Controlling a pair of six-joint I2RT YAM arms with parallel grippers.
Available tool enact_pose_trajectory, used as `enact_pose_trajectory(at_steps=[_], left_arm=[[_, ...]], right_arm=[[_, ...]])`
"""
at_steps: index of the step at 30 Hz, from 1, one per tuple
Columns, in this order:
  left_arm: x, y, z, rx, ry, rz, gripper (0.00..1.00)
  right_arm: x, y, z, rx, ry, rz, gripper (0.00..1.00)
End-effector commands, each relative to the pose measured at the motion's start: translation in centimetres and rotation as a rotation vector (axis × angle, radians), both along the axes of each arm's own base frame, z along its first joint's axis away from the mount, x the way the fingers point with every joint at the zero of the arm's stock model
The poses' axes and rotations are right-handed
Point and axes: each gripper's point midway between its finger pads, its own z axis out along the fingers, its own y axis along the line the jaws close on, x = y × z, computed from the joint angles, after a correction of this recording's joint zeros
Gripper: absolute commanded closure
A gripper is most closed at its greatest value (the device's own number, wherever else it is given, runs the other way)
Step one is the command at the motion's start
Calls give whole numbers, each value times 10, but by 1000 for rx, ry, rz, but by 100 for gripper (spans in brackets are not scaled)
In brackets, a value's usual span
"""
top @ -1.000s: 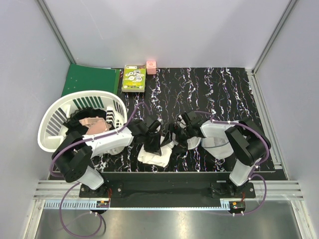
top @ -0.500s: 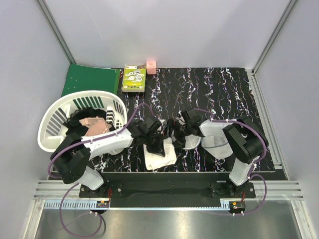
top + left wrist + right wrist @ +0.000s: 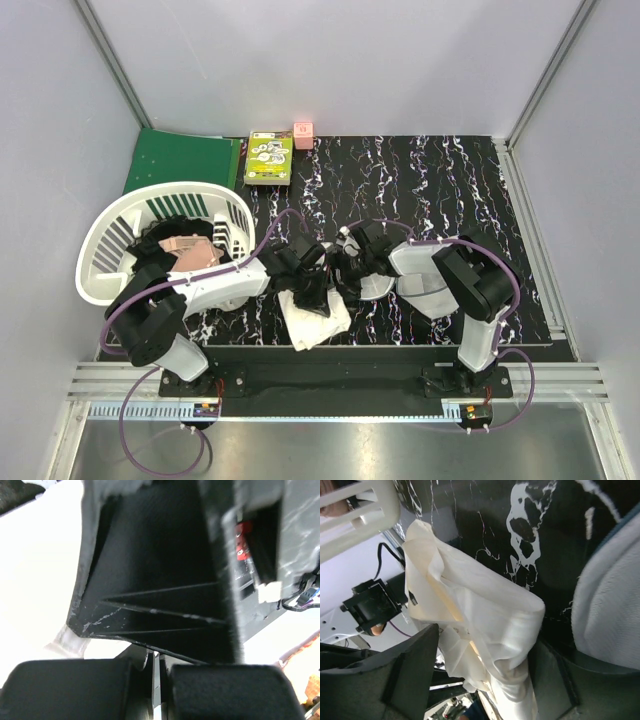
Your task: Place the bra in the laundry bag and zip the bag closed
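The white laundry bag (image 3: 315, 322) lies crumpled near the table's front edge, between the two arms. My left gripper (image 3: 312, 292) is on its upper edge; in the left wrist view (image 3: 159, 667) the jaws are almost together on a thin pale strip of the bag. My right gripper (image 3: 348, 272) is just to the right. In the right wrist view (image 3: 485, 675) the jaws are closing on bunched white bag fabric (image 3: 485, 605). A rounded white panel with a dark rim (image 3: 612, 605) lies beside it. I cannot make out the black bra; it is hidden.
A white slatted basket (image 3: 100, 240) at the left holds dark clothes and a pale pink garment (image 3: 190, 250); its rim shows in the right wrist view (image 3: 360, 510). A green folder (image 3: 180, 160), a green box (image 3: 270, 157) and a pink cube (image 3: 303, 132) are at the back.
My right gripper has moved left, close to the left gripper. The bag has bunched up and shifted slightly toward the front edge.
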Motion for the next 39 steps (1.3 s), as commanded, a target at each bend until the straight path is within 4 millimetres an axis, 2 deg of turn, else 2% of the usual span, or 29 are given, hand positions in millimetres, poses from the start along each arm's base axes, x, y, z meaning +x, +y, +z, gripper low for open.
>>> enact_pose_trajectory(at_steps=[1,2,4,5,7,8,9,11,12,14,15,16,17,18,19,21,22,24,25,28,29,31,32,33,34,35,37,38,39], left_arm=[[13,-16,16,-56,-62,-18,100],[13,-15,15,-52,-61,-15,100],[14,-16,18,-55,-66,-13,97],[14,-16,18,-56,-67,-13,93],[15,-17,21,-62,-73,-14,87],[16,-18,24,-70,-80,-14,82],[16,-17,26,-68,-79,-16,68],[18,-20,42,-95,-106,-31,58],[15,-18,50,-99,-113,-37,48],[19,-14,67,-101,-160,-31,42],[20,-10,88,-119,-187,-26,40],[18,-8,98,-132,-195,-34,29],[18,-7,112,-151,-213,-33,14],[17,-1,135,-174,-237,-25,8],[17,1,148,-192,-256,-16,5],[21,14,165,-194,-273,22,6],[23,18,184,-227,-299,39,7],[32,27,194,-254,-290,75,11],[37,29,198,-267,-283,96,13],[61,37,195,-253,-267,153,20],[68,37,192,-245,-264,165,21],[84,33,187,-232,-258,184,19],[95,25,178,-216,-231,189,18],[103,18,173,-215,-221,194,18],[109,14,164,-204,-198,214,18],[116,10,143,-163,-159,230,18],[129,2,127,-159,-148,256,24],[136,-6,108,-150,-120,260,26],[137,-14,104,-165,-99,250,31]], right_arm=[[-12,8,-6,-14,-35,70,32],[-13,8,-6,-16,-33,68,47],[-11,8,-3,-17,-45,58,55],[-9,9,-1,-18,-51,51,62],[-5,10,2,-19,-65,37,71],[-5,11,4,-16,-57,33,77],[-3,12,6,-11,-56,30,88],[-2,14,11,-4,-56,22,97],[-2,14,13,-2,-60,17,100],[-3,11,20,-7,-57,9,100],[-3,12,23,-2,-57,11,100],[-4,12,28,4,-60,12,100],[-6,12,32,8,-50,10,100],[-8,11,35,15,-45,14,100],[-9,11,43,23,-45,9,100],[-9,8,53,29,-51,1,100],[-9,4,64,34,-51,-16,100],[-9,-3,71,44,-42,-39,100],[-5,-9,81,53,-47,-63,100],[-1,-34,95,24,-54,-123,100],[15,-50,99,12,-67,-185,100],[20,-74,112,-15,-76,-240,100],[35,-92,117,-41,-95,-307,100],[39,-105,126,-58,-120,-340,100],[34,-121,123,-116,-109,-349,100],[48,-141,127,-156,-132,-422,100],[45,-165,133,-182,-133,-478,100],[45,-176,133,-190,-125,-514,100],[49,-194,138,-192,-128,-579,100]])
